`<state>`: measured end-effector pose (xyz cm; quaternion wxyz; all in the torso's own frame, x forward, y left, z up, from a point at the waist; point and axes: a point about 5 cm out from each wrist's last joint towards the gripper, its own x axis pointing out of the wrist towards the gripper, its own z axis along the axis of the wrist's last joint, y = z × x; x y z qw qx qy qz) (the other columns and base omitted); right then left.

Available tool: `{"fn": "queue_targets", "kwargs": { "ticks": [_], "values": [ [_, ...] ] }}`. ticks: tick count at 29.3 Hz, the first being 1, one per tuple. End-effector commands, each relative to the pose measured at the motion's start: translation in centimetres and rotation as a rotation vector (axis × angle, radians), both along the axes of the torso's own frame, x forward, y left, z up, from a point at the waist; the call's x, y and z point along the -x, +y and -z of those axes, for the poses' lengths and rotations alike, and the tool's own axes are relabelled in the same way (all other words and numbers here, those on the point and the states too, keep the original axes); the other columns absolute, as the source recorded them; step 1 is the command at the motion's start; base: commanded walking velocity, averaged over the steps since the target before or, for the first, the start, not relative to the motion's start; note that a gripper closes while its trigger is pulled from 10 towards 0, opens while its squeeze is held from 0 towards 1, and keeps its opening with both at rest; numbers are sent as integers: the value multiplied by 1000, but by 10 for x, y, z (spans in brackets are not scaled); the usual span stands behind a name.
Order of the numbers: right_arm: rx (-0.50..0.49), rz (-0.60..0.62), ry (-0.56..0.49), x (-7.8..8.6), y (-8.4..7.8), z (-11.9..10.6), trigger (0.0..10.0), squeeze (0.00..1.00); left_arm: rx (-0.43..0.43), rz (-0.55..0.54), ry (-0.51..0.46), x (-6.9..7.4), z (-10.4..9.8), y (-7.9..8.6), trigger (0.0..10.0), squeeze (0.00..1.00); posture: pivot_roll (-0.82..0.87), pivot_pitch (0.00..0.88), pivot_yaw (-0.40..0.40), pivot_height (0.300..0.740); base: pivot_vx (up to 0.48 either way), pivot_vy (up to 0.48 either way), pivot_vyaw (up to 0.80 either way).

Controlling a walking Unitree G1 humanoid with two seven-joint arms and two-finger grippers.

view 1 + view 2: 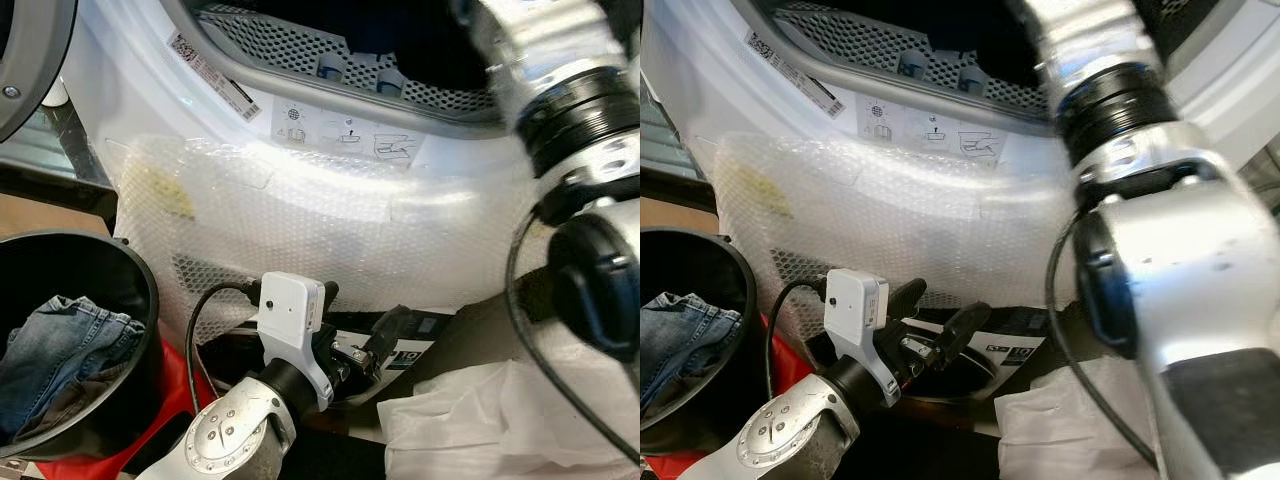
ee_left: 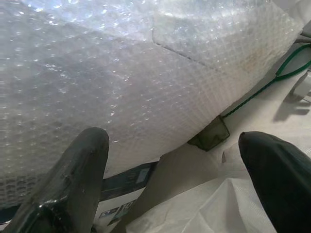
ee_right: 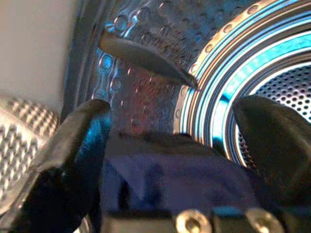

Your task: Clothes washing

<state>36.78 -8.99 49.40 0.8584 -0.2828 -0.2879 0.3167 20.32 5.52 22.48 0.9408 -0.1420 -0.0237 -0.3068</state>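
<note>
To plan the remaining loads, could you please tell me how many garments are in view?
3: blue jeans and a dark brown garment lying in the black basket on the robot's left, and a dark blue garment between the right hand fingers inside the washer drum. More may be hidden.
</note>
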Motion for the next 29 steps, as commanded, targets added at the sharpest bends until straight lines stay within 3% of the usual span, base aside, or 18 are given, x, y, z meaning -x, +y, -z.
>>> {"fn": "queue_targets", "kwargs": {
  "ticks": [1, 2, 4, 6, 7, 8, 11, 17, 21, 22, 29],
  "values": [
    [46, -6, -32, 7, -7, -10, 10000, 0, 13, 19, -10, 4, -3, -4, 10000, 0, -91, 190, -238, 740, 0, 0, 0],
    [136, 5, -27, 6, -17, -5, 10000, 0, 13, 21, -11, 4, -3, -4, 10000, 0, -91, 190, -238, 740, 0, 0, 0],
    [175, 14, -11, 5, -22, -3, 10000, 0, 13, 22, -11, 4, -4, -4, 10000, 0, -91, 190, -238, 740, 0, 0, 0],
    [316, 56, 5, 5, -40, 3, 10000, 0, 13, 24, -12, 4, -3, -4, 10000, 0, -95, 185, -232, 740, 0, 0, 0],
    [316, 56, 5, 5, -40, 3, 10000, 0, 13, 24, -12, 4, -3, -4, 10000, 0, -95, 185, -232, 740, 0, 0, 0],
    [407, 95, 2, 5, -49, 6, 10000, 0, 13, 26, -11, 4, -3, -4, 10000, 0, -95, 185, -232, 740, 0, 0, 0],
    [541, 208, -42, 5, -62, 8, 10000, 0, 12, 28, -11, 4, -3, -3, 10000, 0, -96, 182, -226, 740, 0, 0, 0],
    [722, 314, -91, 8, -75, 7, 10000, 0, 10, 32, -12, 4, -4, -3, 10000, 0, -95, 183, -224, 740, 0, 0, 0],
    [753, 336, -105, 9, -76, 5, 10000, 0, 10, 33, -12, 4, -4, -3, 10000, 0, -94, 183, -224, 740, 0, 0, 0],
    [794, 341, -131, 9, -72, 6, 10000, 0, 11, 36, -12, 5, -3, -4, 10000, 0, -94, 183, -224, 740, 0, 0, 0],
    [818, 428, -196, 2, -56, 7, 10000, 0, 13, 36, -13, 4, -4, -4, 10000, 0, -100, 184, -226, 740, 0, 0, 0]
  ]
}}
